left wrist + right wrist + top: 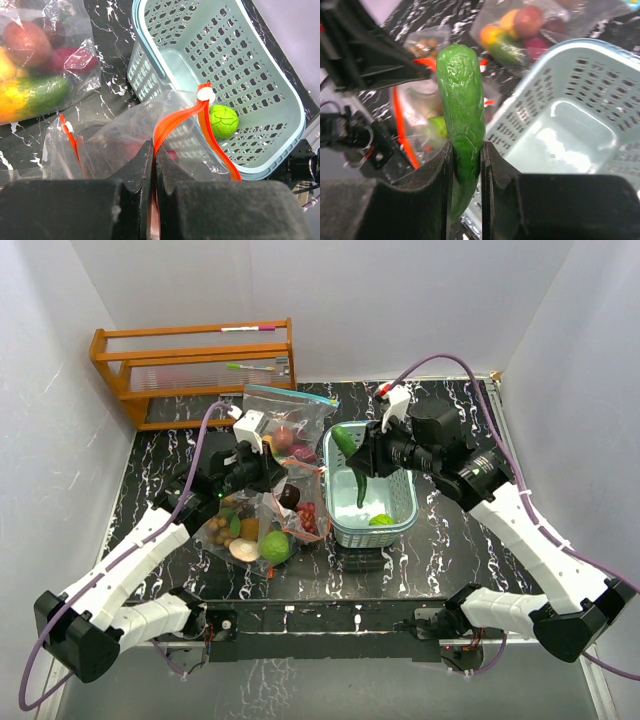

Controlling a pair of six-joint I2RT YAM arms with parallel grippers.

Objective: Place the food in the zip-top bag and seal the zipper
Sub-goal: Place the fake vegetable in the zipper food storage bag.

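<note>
The left arm stretches forward and inward, the left gripper (152, 150) pinched tight on the zip-top bag (120, 135) at its rim; the right arm bends inward, wrist tipped down, the right gripper (466, 150) clamping a long green vegetable (462, 95)

Zip-top bag (125, 145) edge hidden inside left claw (153, 150); contents unclear.

Top view: taken from above and behind arm bases, aimed down and forward; whole table (150, 470) covered from afar.

Left wrist view: taken close, along left gripper (152, 165) at bottom edge, aimed down over near bag (125, 135) toward basket (250, 65).

Right wrist view: taken close, along right gripper (467, 155); centre blocked by green chili pepper (462, 100), table seen beyond.

Shared by all three views: basket, near bag, far bag (290, 420) (40, 65) (520, 30).
</note>
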